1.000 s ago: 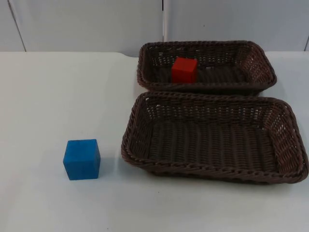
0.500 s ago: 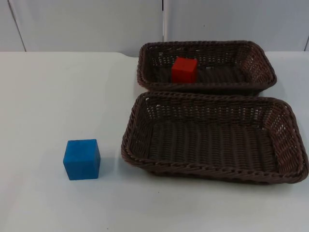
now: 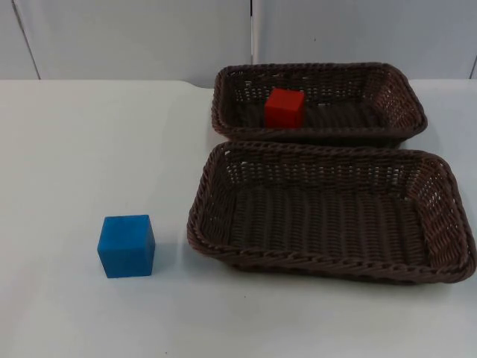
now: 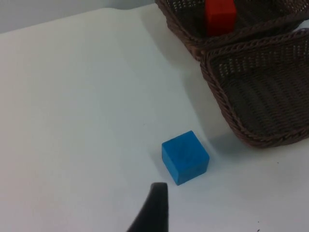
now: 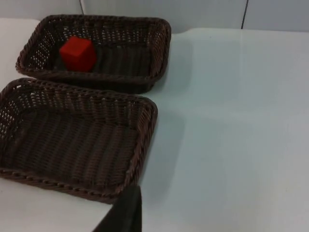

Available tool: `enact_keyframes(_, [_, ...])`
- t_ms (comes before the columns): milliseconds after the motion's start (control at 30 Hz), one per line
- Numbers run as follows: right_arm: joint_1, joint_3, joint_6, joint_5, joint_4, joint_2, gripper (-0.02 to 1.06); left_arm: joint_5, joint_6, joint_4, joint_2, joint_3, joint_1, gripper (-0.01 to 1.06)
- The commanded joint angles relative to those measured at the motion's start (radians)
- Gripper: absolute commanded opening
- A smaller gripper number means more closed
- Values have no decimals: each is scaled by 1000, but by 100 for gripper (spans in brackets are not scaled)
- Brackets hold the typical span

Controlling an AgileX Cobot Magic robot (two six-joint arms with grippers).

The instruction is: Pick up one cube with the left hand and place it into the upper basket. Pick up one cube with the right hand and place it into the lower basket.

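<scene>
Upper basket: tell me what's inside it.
The upper basket holds one red cube, sitting on its floor toward the left end. The near wall hides a strip of the floor, so anything low there cannot be seen.

Bright, even overhead light; the blue cube (image 3: 126, 246) and baskets (image 3: 328, 212) cast soft short shadows.

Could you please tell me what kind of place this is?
Probably a lab or test bench for robot manipulation, not a home. A plain white table ends at a grey partition wall, and it carries just two brown wicker baskets, a blue cube and a red cube.
</scene>
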Motion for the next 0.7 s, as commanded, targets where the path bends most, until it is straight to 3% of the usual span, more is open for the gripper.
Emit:
enact_keyframes(0, [-5,-29,-14,-30,-4,51,105,-9,-8,8,-4,3,-1,83])
enact_keyframes(267, [-5,-153,-35,-93,-4,273,105,-15,-8,8,-4,3,-1,83])
enact_keyframes(667, [-5,-404,-85,-78,-1,653,105,-12,-8,8,-4,3,-1,83])
